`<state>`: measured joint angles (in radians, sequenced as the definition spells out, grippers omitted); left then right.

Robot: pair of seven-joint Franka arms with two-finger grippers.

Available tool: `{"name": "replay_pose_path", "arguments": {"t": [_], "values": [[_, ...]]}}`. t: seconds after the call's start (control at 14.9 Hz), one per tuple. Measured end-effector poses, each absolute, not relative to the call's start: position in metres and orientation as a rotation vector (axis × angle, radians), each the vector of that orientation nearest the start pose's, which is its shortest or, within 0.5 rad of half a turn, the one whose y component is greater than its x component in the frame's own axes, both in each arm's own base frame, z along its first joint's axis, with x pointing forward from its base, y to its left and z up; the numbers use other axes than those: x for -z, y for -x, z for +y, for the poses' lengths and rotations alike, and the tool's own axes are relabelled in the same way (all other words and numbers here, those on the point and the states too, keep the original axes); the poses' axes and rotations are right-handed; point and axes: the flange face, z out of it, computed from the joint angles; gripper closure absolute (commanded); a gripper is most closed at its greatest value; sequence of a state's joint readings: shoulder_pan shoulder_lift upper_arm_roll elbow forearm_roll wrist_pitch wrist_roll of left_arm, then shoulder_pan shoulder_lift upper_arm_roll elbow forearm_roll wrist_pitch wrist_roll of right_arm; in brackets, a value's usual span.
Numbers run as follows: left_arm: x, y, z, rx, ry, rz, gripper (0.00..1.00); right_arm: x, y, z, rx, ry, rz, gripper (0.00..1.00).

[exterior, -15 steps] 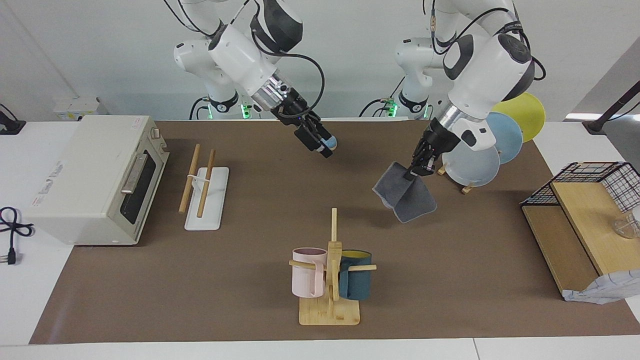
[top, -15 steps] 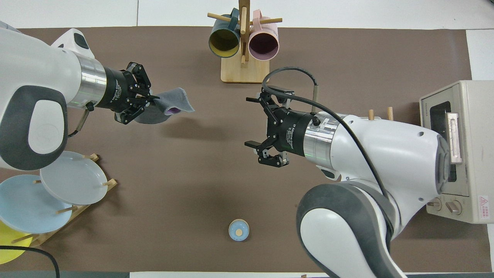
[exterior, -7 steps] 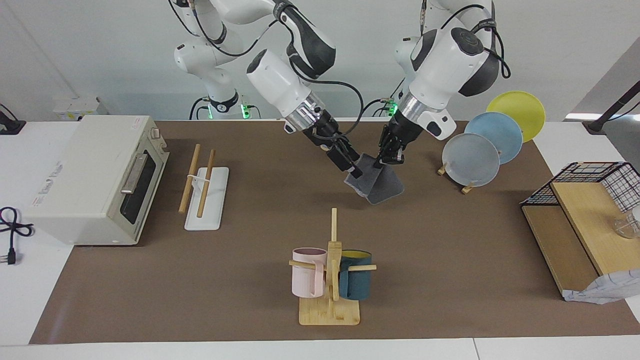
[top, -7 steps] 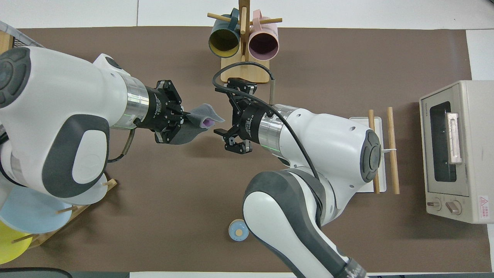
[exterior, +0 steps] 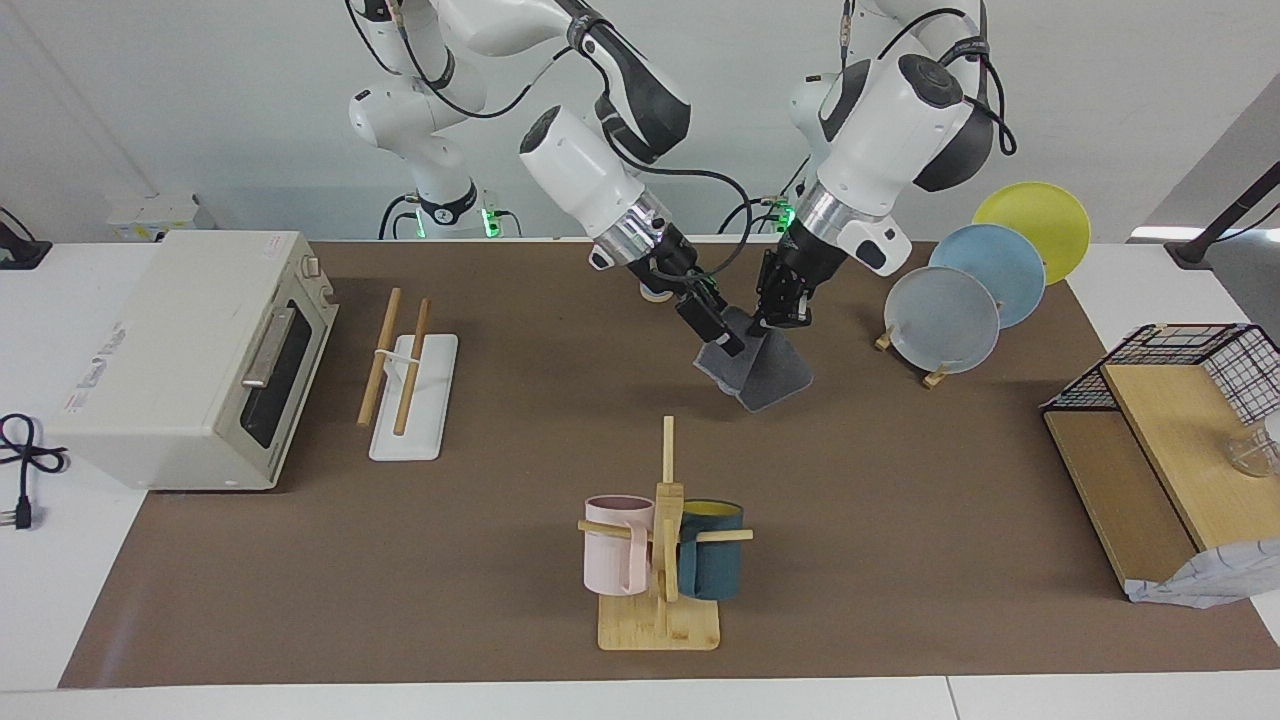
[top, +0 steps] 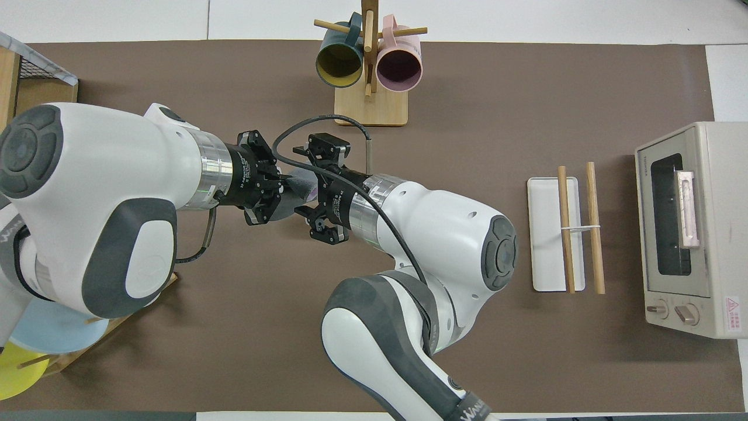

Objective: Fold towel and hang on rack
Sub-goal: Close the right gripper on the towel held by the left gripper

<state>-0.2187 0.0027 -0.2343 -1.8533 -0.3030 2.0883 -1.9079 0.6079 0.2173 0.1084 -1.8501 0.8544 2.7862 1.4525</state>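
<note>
A grey towel (exterior: 765,370) hangs folded in the air over the middle of the table, pinched at its top by my left gripper (exterior: 775,318), which is shut on it. My right gripper (exterior: 722,335) is at the towel's free edge with its jaws open on either side of the cloth. In the overhead view the two grippers face each other, left gripper (top: 281,182) and right gripper (top: 307,190), and only a strip of towel (top: 295,182) shows between them. The rack (exterior: 405,370), two light-wood rods over a white base (top: 546,234), stands toward the right arm's end, beside the oven.
A toaster oven (exterior: 190,360) sits at the right arm's end. A bamboo mug tree (exterior: 665,540) with two mugs stands farther from the robots than the towel. A plate stand (exterior: 960,310) and a wire-and-wood shelf (exterior: 1180,420) occupy the left arm's end.
My left arm carried the towel from near the plates to the table's middle. My right arm swung across and brought its open jaws to the towel's edge.
</note>
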Motion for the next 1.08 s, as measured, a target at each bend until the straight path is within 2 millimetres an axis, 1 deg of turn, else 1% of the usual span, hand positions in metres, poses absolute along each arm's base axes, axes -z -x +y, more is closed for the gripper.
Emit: {"name": "replay_pose_path", "arguments": {"t": [0.13,0.4,0.67,0.74,0.87,1.01,1.08], "values": [[-0.538,-0.521,-0.269,0.243,-1.977,1.997,1.0,-0.473,-0.517,0.402,-0.257,1.712,1.517,0.0],[-0.538,-0.521,-0.269,0.246,-1.963,2.01,1.0,-0.455,-0.506,0.403,-0.263,1.755,1.521,0.0],[-0.538,-0.521,-0.269,0.249,-1.949,2.025,1.0,-0.45,-0.506,0.401,-0.256,1.767,1.519,0.0],[-0.538,-0.521,-0.269,0.25,-1.945,2.03,1.0,-0.447,-0.508,0.401,-0.253,1.771,1.518,0.07],[-0.538,-0.521,-0.269,0.251,-1.94,2.035,1.0,-0.447,-0.515,0.405,-0.252,1.761,1.515,0.36],[-0.539,-0.521,-0.269,0.253,-1.931,2.044,1.0,-0.453,-0.525,0.41,-0.268,1.721,1.518,0.68],[-0.539,-0.521,-0.269,0.254,-1.928,2.047,1.0,-0.456,-0.53,0.409,-0.269,1.706,1.518,0.87]]}}
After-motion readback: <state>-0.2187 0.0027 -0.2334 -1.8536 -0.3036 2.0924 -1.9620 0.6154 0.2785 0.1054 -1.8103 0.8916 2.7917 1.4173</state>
